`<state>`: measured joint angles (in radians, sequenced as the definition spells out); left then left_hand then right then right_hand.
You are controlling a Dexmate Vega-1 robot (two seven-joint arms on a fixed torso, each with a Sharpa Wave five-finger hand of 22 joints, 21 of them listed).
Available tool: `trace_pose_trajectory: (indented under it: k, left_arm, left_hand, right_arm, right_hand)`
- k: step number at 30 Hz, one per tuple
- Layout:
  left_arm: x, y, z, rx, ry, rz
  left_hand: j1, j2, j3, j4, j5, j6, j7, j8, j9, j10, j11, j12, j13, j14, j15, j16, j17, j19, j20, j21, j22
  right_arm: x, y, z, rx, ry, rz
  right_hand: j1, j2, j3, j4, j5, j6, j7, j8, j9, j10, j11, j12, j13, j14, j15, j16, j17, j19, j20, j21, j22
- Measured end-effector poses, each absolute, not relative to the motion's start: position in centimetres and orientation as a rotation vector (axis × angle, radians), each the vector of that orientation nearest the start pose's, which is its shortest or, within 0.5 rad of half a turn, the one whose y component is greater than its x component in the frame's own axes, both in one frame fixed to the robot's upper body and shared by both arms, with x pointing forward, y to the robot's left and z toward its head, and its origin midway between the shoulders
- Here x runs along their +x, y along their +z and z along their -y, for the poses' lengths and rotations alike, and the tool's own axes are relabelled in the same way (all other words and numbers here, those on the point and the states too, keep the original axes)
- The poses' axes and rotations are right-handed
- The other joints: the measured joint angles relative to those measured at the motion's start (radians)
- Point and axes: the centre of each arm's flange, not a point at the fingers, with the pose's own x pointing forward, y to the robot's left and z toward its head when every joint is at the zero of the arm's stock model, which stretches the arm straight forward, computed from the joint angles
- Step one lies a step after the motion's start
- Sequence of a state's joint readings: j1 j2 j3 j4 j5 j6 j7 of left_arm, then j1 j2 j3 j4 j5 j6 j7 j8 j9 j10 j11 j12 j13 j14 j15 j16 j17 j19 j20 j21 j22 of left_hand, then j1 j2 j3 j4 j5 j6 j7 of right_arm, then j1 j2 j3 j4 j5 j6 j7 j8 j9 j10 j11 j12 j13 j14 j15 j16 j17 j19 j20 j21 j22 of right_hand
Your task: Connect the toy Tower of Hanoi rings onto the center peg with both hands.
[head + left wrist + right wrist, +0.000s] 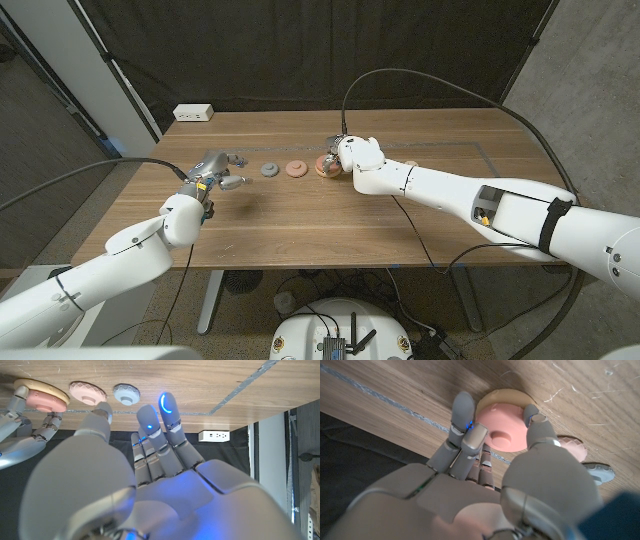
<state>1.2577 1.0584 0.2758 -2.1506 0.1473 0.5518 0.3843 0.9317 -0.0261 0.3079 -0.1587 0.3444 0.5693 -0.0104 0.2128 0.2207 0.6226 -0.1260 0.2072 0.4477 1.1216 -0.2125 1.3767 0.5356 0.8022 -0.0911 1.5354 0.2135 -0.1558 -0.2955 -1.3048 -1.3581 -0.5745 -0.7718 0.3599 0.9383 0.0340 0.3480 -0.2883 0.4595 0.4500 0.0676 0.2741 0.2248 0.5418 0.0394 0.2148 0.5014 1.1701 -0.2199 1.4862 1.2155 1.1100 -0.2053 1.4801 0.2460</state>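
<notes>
The wooden worktop (300, 215) is carrying 3 rings in a row. The right hand (352, 155) is gripping the stacked tan-and-pink ring (506, 426), its fingers (461, 410) clamped around the rim. Leftward, the pink ring (295, 168) and grey ring (270, 170) are lying apart. The left hand (213, 172) is hovering near them, fingers (167, 407) apart, holding nothing.

grey ring (270, 170) | pink ring (295, 168) | salmon ring on tan disc (327, 167) | flat, in a row mid-table

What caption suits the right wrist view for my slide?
Right hand grips the pink ring stacked on the tan ring.
</notes>
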Motion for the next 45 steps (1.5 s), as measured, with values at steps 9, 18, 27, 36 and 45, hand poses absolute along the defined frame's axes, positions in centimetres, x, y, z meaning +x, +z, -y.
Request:
trace_pose_trajectory:
  k: [9, 18, 27, 36, 45]
  left_arm:
    - [51.04, -2.46, -32.38, 1.139, 0.314, 0.437]
    - [51.21, -2.46, -32.3, 1.137, 0.311, 0.44]
    - [51.28, -2.47, -32.32, 1.136, 0.311, 0.441]
    - [51.3, -2.52, -32.37, 1.133, 0.313, 0.441]
    - [51.32, -2.48, -32.4, 1.131, 0.315, 0.442]
  left_hand:
    - [-0.003, 0.003, 0.008, -0.003, 0.0, 0.0, 0.0, 0.0, 0.0, 0.0, 0.0, 0.0, 0.0, 0.0, 0.0, 0.0, 0.0, 0.0, 0.0, 0.0, 0.0]
    - [-0.002, 0.003, 0.008, -0.003, 0.0, 0.0, 0.0, 0.0, 0.0, 0.0, 0.0, 0.0, 0.0, 0.0, 0.0, 0.0, 0.0, 0.0, 0.0, 0.0, 0.0]
    - [-0.002, 0.003, 0.008, -0.003, 0.0, 0.0, 0.0, 0.0, 0.0, 0.0, 0.0, 0.0, 0.0, 0.0, 0.0, 0.0, 0.0, 0.0, 0.0, 0.0, 0.0]
    - [-0.002, 0.003, 0.008, -0.003, 0.0, 0.0, 0.0, 0.0, 0.0, 0.0, 0.0, 0.0, 0.0, 0.0, 0.0, 0.0, 0.0, 0.0, 0.0, 0.003, -0.002]
    - [-0.002, 0.003, 0.008, -0.003, 0.0, 0.008, 0.0, 0.0, 0.0, 0.0, 0.0, 0.0, 0.0, 0.0, 0.0, 0.0, 0.0, 0.0, 0.0, 0.003, -0.002]
  right_arm:
    - [66.58, 3.45, 1.37, -1.705, 0.117, 0.174]
    - [66.59, 3.31, 1.55, -1.726, 0.119, 0.163]
    - [66.53, 3.3, 1.53, -1.752, 0.116, 0.161]
    - [66.52, 3.31, 1.49, -1.77, 0.119, 0.161]
    - [66.44, 3.46, 1.52, -1.777, 0.12, 0.169]
  right_hand:
    - [-0.034, -0.013, 0.0, 0.0, -0.005, -0.02, -0.02, -0.012, 0.0, -0.024, -0.024, -0.018, 0.008, -0.014, 0.0, -0.015, -0.003, -0.011, 0.003, 0.0, -0.011]
    - [-0.108, -0.067, 0.062, 0.092, -0.046, -0.047, -0.047, -0.043, 0.021, -0.061, -0.061, -0.027, 0.069, -0.038, -0.001, -0.047, -0.012, -0.022, 0.007, -0.005, -0.023]
    - [-0.116, -0.117, 0.093, 0.13, -0.095, -0.063, -0.096, -0.073, 0.016, -0.072, -0.126, -0.035, 0.05, -0.064, 0.016, -0.082, -0.017, -0.034, 0.017, -0.016, -0.028]
    - [-0.123, -0.135, 0.092, 0.128, -0.127, -0.12, -0.091, -0.085, 0.01, -0.121, -0.098, -0.037, 0.042, -0.077, 0.02, -0.104, -0.018, -0.045, 0.023, -0.02, -0.028]
    - [-0.123, -0.135, 0.092, 0.128, -0.138, -0.127, -0.084, -0.089, 0.01, -0.135, -0.102, -0.033, 0.04, -0.077, 0.02, -0.113, -0.021, -0.054, 0.025, -0.02, -0.028]
